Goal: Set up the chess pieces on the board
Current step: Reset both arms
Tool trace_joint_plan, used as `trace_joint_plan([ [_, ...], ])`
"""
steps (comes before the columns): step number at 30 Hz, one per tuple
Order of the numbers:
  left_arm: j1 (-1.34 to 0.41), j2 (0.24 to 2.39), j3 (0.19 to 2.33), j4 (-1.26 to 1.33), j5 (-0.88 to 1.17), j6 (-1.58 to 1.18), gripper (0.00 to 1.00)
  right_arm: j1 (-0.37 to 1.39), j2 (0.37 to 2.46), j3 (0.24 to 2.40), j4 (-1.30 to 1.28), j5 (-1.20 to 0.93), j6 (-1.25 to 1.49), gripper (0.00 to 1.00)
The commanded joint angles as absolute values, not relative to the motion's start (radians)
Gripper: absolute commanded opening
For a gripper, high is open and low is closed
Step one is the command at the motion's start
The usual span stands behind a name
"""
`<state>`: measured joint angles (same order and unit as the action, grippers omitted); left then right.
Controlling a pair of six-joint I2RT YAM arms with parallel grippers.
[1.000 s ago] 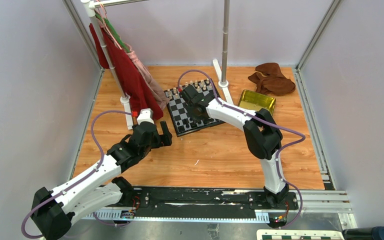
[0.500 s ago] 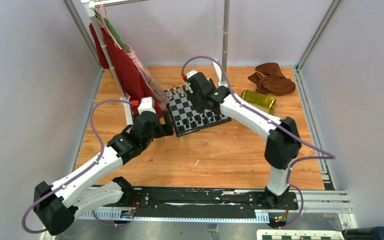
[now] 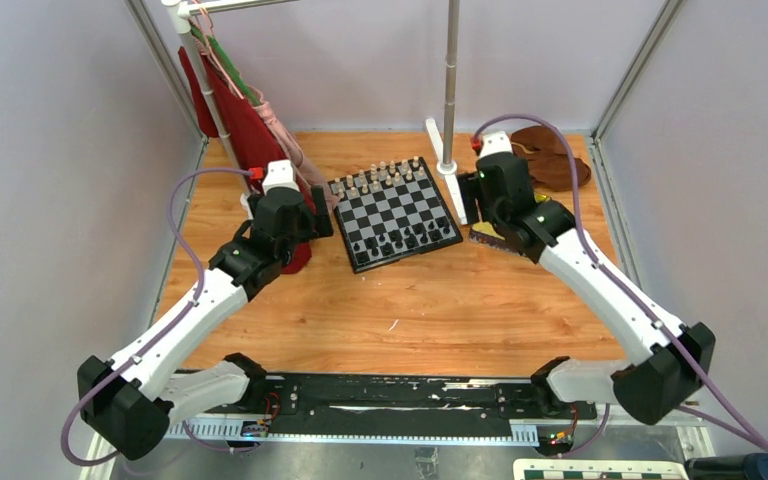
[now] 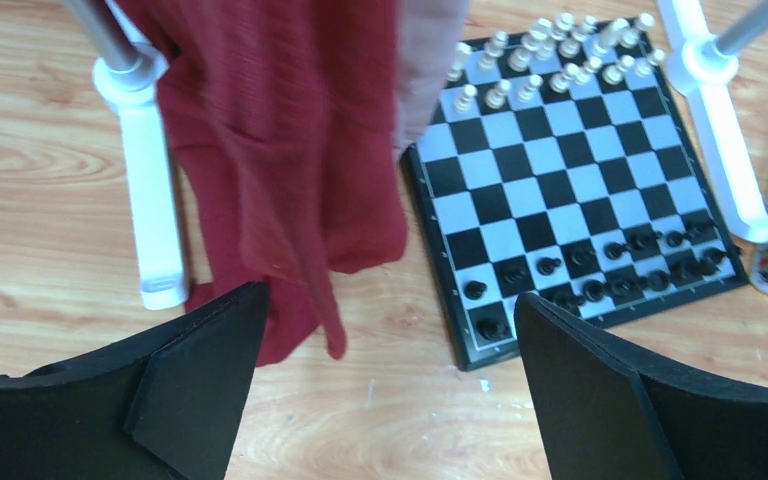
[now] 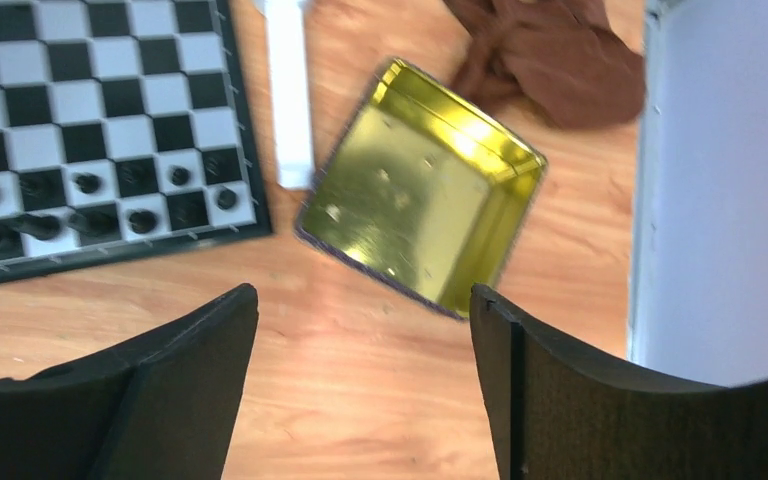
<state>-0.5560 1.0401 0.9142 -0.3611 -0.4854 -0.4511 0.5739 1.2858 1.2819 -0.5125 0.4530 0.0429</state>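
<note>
Well, both claws hang spread wide with nothing in them: the left gripper beside the red cloth, left of the board, the right gripper over the gold tin on the board's right. Cream pieces line the far two rows, black pieces the near two, a touch ragged. Looks like the setup is all but finished. Next, I'd guess, calls for checking the tin, seemingly empty, and straightening any off-centre black piece.
</note>
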Motion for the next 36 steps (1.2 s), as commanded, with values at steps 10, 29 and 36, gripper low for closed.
trace_joint_plan([
  [10,-0.39,0.971,0.825,-0.33,-0.376,-0.436,1.0,0.549,0.99,1.048,-0.516,0.715,0.086,0.92],
  [29,-0.388,0.91,0.762,-0.328,-0.375,-0.454,1.0,0.549,0.939,1.007,-0.55,0.712,0.153,0.94],
  [36,-0.388,0.898,0.757,-0.325,-0.385,-0.459,1.0,0.547,0.954,1.007,-0.569,0.744,0.193,0.96],
])
